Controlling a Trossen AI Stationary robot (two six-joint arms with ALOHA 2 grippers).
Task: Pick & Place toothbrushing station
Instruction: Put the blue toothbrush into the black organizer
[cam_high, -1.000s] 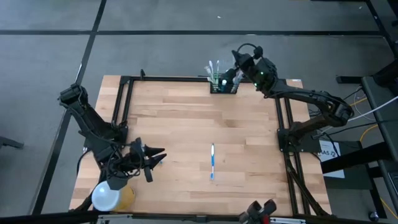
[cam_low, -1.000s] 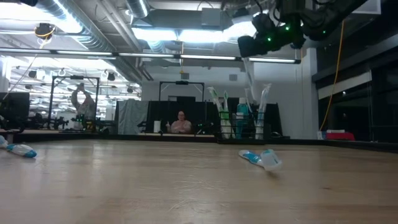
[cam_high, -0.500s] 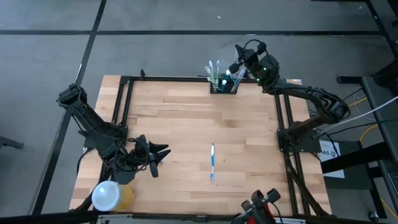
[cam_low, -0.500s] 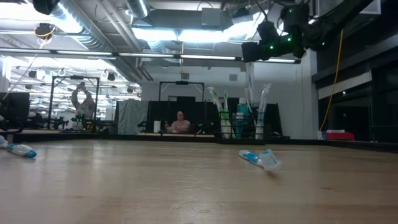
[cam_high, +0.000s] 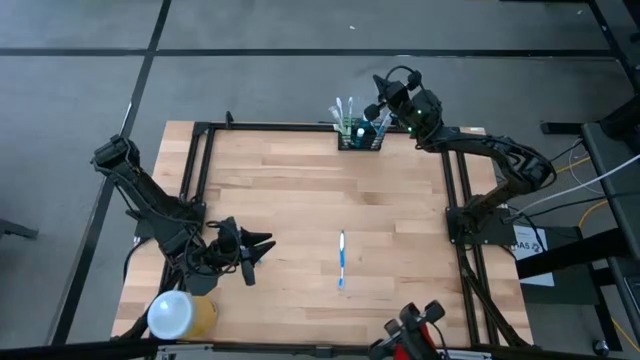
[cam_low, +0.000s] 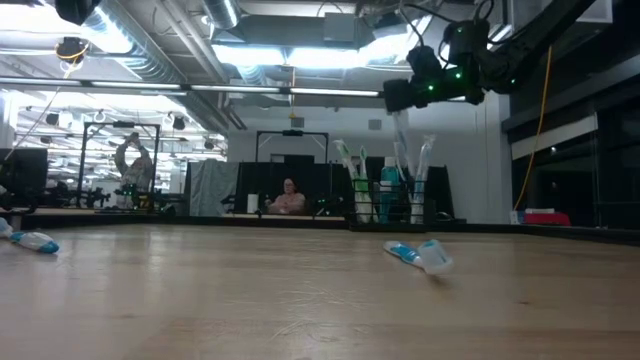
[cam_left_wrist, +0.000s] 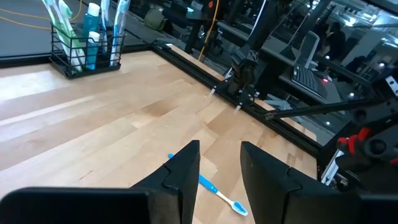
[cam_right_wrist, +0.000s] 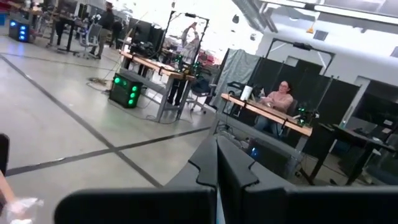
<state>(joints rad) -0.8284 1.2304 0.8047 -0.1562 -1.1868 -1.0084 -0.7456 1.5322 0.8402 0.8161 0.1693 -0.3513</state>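
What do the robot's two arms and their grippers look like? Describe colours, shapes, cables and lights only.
Both arms are dark, slim and jointed. The right gripper has two flat black fingers; its wrist carries small green lights and a looping black cable. The left gripper has two pointed black fingers, which show as broad, angular, matte black blades in its own wrist view. No markings are legible.

left gripper (cam_high: 262, 243) open – right gripper (cam_right_wrist: 217, 171) closed

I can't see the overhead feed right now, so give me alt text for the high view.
Seen from above, the right hand hovers beside the black toothbrushing station at the wooden table's far edge. A blue toothbrush lies alone near the table's middle. The left hand waits well above the table near the front left, fingers apart, by a white-topped yellow cylinder.
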